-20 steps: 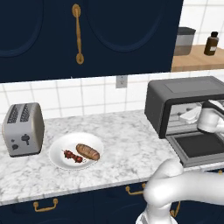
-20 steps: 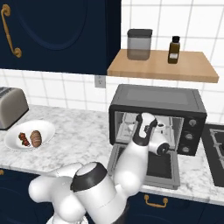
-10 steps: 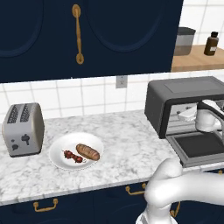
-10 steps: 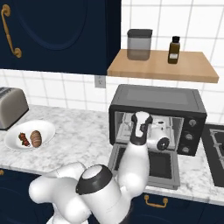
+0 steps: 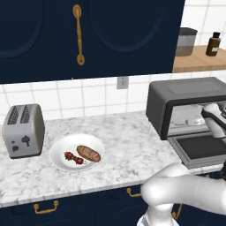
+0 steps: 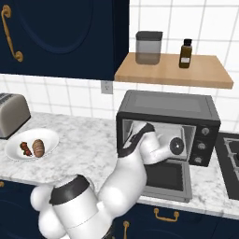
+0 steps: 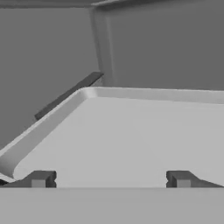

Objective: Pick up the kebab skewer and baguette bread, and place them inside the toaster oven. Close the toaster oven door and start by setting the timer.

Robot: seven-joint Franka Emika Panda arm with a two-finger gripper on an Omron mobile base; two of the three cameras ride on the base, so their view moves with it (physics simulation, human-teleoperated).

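The toaster oven is sat at the right end of the marble counter, its door dropped flat, and the gripper is reached inside over a pale tray with its jaws spread wide and nothing held. Both foods are seen well off to the left on the white plate: the baguette with the skewer just beside it. So the arm probably needs to be backed straight out, clear of the door, before either one is gone for. Navy cabinets are hung above, white tile behind, and a silver toaster is parked at far left.
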